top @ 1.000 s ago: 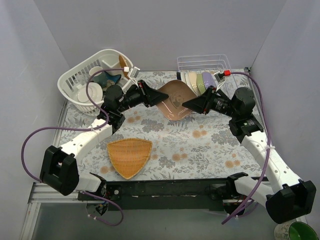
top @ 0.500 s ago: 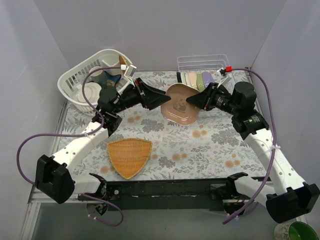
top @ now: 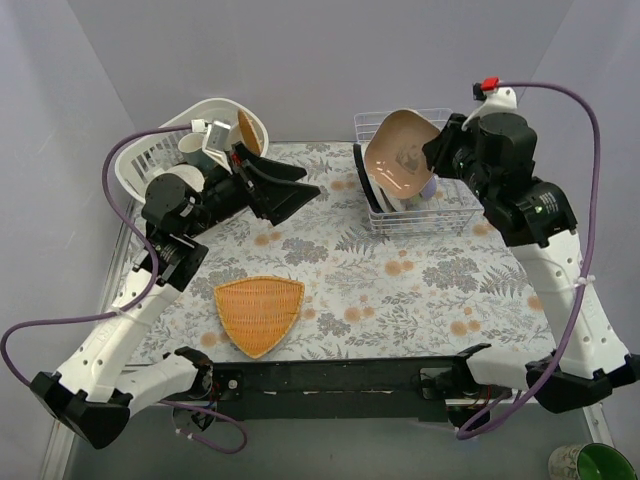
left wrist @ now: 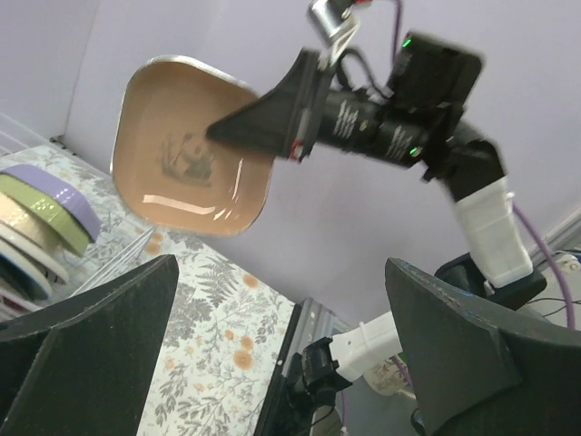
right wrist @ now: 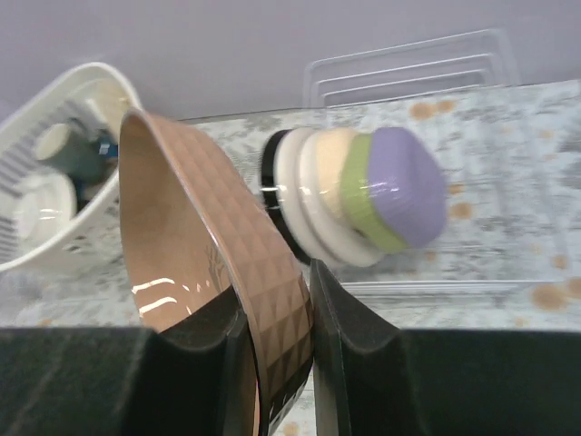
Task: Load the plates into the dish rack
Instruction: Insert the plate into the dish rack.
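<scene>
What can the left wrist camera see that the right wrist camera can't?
Only the left wrist view shows the right arm from outside and the dark drawing inside the tan dish. Only the right wrist view shows the white basket of cups and the dish's ribbed underside. Both show that dish pinched in the right gripper, plus the lilac dish and green dish.

A tan rounded-square dish [top: 400,160] tilts above white wire rack [top: 456,212] holding upright plates [right wrist: 363,193].

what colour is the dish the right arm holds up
The dish is pinkish tan with a dark print in the middle; clearest in left wrist view.
</scene>
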`<state>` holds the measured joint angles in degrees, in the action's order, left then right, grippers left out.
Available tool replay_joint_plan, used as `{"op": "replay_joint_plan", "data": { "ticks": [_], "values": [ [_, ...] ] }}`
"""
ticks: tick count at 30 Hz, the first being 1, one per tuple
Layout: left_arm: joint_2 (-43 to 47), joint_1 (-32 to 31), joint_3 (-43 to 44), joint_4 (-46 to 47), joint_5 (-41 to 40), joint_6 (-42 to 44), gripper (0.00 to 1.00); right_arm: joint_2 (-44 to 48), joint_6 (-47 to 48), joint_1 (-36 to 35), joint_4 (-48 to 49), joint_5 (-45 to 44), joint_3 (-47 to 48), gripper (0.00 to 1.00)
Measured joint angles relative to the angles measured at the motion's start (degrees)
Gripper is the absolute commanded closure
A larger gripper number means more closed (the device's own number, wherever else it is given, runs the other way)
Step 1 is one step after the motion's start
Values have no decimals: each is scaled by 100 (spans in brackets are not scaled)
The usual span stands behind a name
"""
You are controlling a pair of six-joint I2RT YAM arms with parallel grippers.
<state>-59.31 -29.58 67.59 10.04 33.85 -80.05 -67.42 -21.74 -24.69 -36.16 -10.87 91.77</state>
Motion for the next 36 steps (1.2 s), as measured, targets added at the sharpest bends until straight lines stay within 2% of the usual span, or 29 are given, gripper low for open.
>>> {"op": "replay_joint_plan", "data": {
  "ticks": [4, 6, 11, 14, 17, 21, 23, 26, 28, 31, 34, 36],
  "values": [
    [96, 0, -9, -468, -179, 232, 2, -839, 503, -566, -831, -1816, 1709, 99],
    [96, 0, -44, -702, -260, 339, 2, -1246, 791, -826, -960, -2761, 2251, 99],
    [90, 0, -76, -1235, -428, 608, 2, -2048, 1556, -1029, -1032, -4577, 2446, 99],
    [90, 0, -83, -1458, -507, 763, 2, -2280, 2319, -1027, -422, -5353, 1902, 99],
    [90, 0, -144, -1591, -586, 890, 2, -2179, 3842, -1010, 1248, -6017, 702, 99],
    [42, 0, -225, -1655, -632, 966, 2, -2116, 6876, -916, 5086, -6529, -914, 99],
    [17, 0, -297, -1644, -634, 975, 2, -2267, 8365, -798, 6865, -6673, -1200, 99],
    [-63, 17, -387, -1589, -629, 977, 2, -2400, 9645, -640, 8480, -6798, -1298, 99],
    [-129, 22, -428, -1580, -627, 977, 2, -2398, 9925, -549, 9001, -6870, -1335, 99],
    [-186, 28, -452, -1585, -625, 981, 2, -2396, 9757, -479, 9051, -6872, -1360, 99],
    [-186, 52, -492, -1556, -616, 992, 2, -2391, 8760, -409, 7917, -6791, -1314, 99],
    [-186, 68, -525, -1558, -601, 999, 2, -2457, 7528, -339, 6446, -6577, -992, 99]
  ]
}}
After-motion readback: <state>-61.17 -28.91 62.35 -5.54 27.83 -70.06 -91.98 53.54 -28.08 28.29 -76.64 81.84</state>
